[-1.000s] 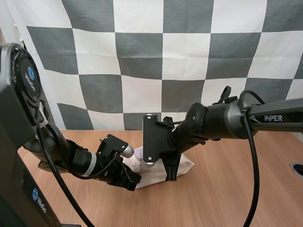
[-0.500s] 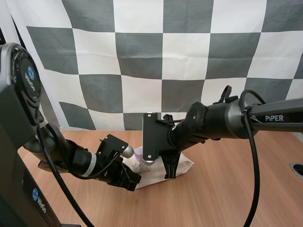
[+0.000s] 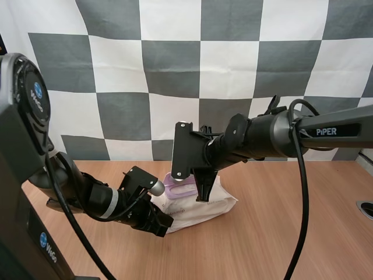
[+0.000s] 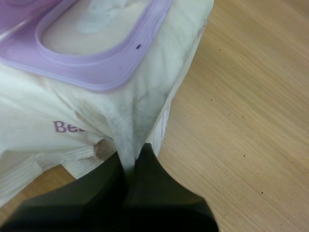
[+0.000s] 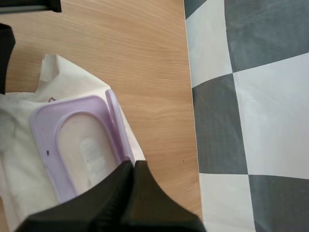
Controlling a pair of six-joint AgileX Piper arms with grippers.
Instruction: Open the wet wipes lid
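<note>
The white wet wipes pack (image 3: 205,205) lies on the wooden table. Its purple lid (image 5: 116,121) stands raised on edge beside the purple frame (image 5: 46,140), and a wipe (image 5: 94,157) shows in the opening. My right gripper (image 3: 201,194) points down over the pack, its fingers shut beside the lid's edge (image 5: 131,165). My left gripper (image 3: 162,221) is low at the pack's near left corner, shut on the wrapper's seam (image 4: 131,159). In the left wrist view the purple frame (image 4: 96,72) lies just beyond the pinched seam.
Bare wooden table (image 3: 274,245) stretches to the right and front of the pack. A small metal ring (image 3: 365,209) is set in the table at the far right edge. The left arm's base stands at the near left.
My right gripper has risen and shifted back, bringing the lid up with it; the purple frame and opening now show. The left gripper has held still on the pack.
</note>
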